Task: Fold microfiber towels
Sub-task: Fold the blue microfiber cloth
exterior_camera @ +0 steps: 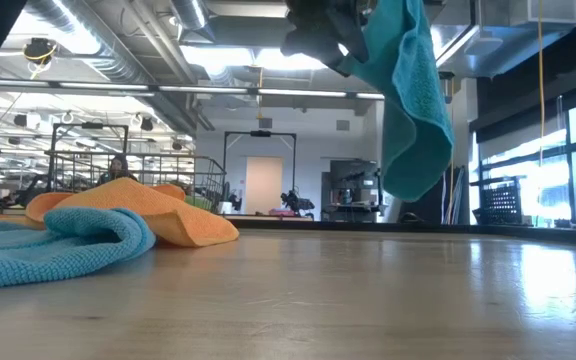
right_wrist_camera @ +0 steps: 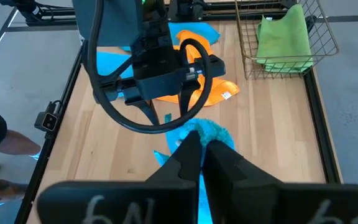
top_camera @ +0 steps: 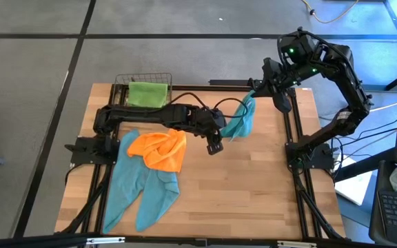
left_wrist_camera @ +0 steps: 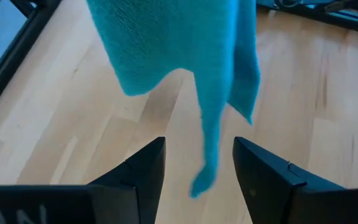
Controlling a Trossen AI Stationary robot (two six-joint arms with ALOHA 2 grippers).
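A: Where is the towel being worked on?

B: A teal towel (top_camera: 243, 118) hangs in the air over the far right part of the table (top_camera: 253, 186). The right gripper (top_camera: 253, 93) is pinched shut on its top edge, and the cloth drapes straight down, clear of the wood.

A: And the left arm?

B: The left gripper (top_camera: 214, 146) sits just beside the hanging cloth, its jaws partly open. In its wrist view a lower corner (left_wrist_camera: 201, 180) of the towel dangles between the two fingers (left_wrist_camera: 143, 171), not yet pinched.

A: How will the cloth handle?

B: Light and limp, I'd judge. It has no stiffness, so it follows whichever point is held and sags everywhere else. The nap looks grippy, not slippery. The sensible hold is that dangling corner, so both corners can be pulled apart and the towel laid flat.

A: The others?

B: An orange towel (top_camera: 160, 149) lies crumpled on more teal towels (top_camera: 140, 186) at the left of the table. A green towel (top_camera: 147, 94) sits in the wire basket (top_camera: 165, 77) at the far edge.
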